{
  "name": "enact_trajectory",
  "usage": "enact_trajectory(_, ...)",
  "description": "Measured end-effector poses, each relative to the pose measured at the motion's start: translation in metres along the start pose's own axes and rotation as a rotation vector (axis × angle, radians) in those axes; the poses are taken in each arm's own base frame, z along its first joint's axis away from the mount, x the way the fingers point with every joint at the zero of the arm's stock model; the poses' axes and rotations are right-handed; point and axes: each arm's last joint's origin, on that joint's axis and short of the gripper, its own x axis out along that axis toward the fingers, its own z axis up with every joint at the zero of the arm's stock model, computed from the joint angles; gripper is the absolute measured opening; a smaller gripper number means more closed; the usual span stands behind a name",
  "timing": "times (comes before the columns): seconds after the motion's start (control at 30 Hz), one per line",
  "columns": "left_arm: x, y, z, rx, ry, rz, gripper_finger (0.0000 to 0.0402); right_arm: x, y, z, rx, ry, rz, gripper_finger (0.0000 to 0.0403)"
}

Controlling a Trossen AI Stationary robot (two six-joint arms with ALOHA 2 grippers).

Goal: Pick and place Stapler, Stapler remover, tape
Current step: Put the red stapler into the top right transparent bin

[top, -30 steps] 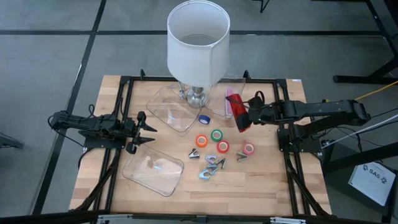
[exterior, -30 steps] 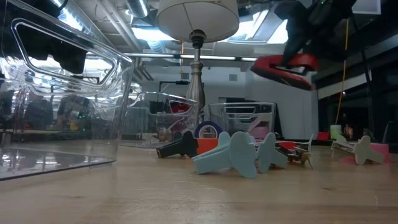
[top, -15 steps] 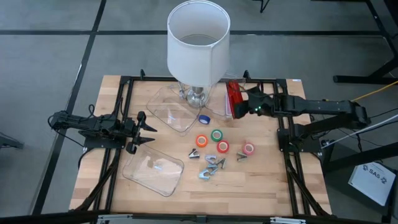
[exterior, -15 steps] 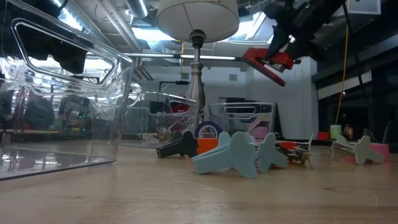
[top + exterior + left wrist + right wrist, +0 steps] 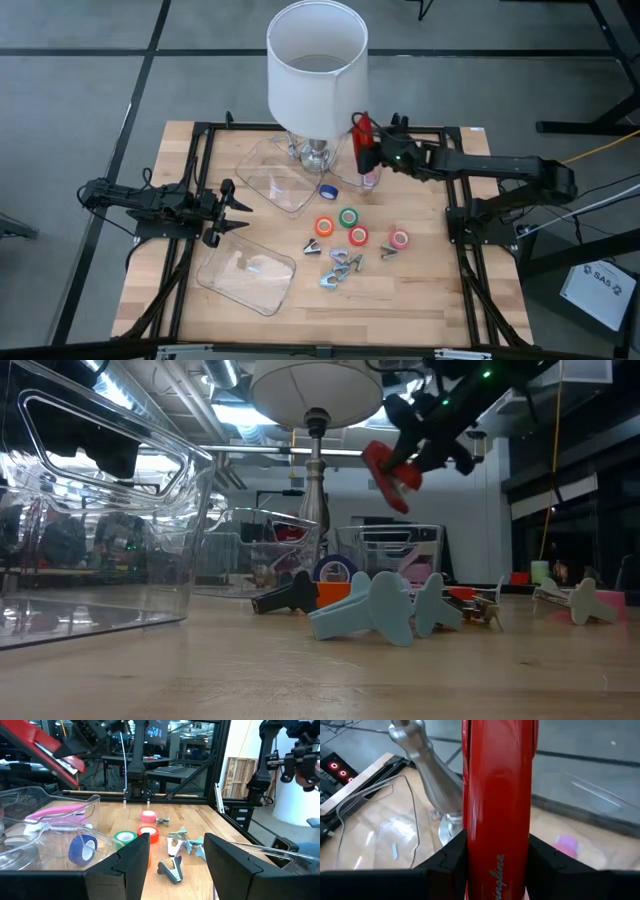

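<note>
My right gripper (image 5: pixel 376 150) is shut on the red stapler (image 5: pixel 362 135). It holds it in the air beside the lamp, over the far clear tray (image 5: pixel 345 178) in which a pink stapler (image 5: pixel 371 177) lies. Several small tape rolls lie flat on the wood: orange (image 5: pixel 324 226), green (image 5: pixel 348 217), pink (image 5: pixel 400 239); a blue one stands on its edge. Small staple removers (image 5: pixel 343 264) lie just near of them. My left gripper (image 5: pixel 238 212) waits open at the table's left, between two clear trays. The left wrist view shows the red stapler (image 5: pixel 46 747) high up. My right gripper pinches the red stapler by its two long sides (image 5: pixel 497 847), one finger (image 5: pixel 445 860) on each side. The stapler's top faces the wrist camera and its length runs on past the fingertips. It is lifted clear of the table and tilted (image 5: pixel 390 472).
A lamp with a white shade (image 5: pixel 318 62) and a metal foot (image 5: pixel 316 155) stands at the far middle, close to the held stapler. Clear trays sit at the left middle (image 5: pixel 275 182) and near left (image 5: pixel 246 275). A dark frame (image 5: pixel 460 250) runs round the table's edge.
My right gripper has carried the red stapler toward the table's left and far edge, to just beside the lamp. On the way it has turned, so the stapler, level one second ago in the low view, is now tilted. The left arm has kept still.
</note>
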Motion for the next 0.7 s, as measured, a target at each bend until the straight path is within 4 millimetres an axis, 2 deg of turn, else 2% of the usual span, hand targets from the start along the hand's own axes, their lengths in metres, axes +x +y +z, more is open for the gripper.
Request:
enact_trajectory(0.23, 0.0, 0.0, 0.0, 0.0, 0.0, 0.0, 0.0185, 0.03, 0.001, -0.009, -0.007, 0.01, -0.037, 0.0138)
enact_trajectory(0.7, 0.0, 0.0, 0.0, 0.0, 0.0, 0.0, 0.0185, 0.063, 0.004, -0.033, -0.009, 0.058, -0.094, 0.0138)
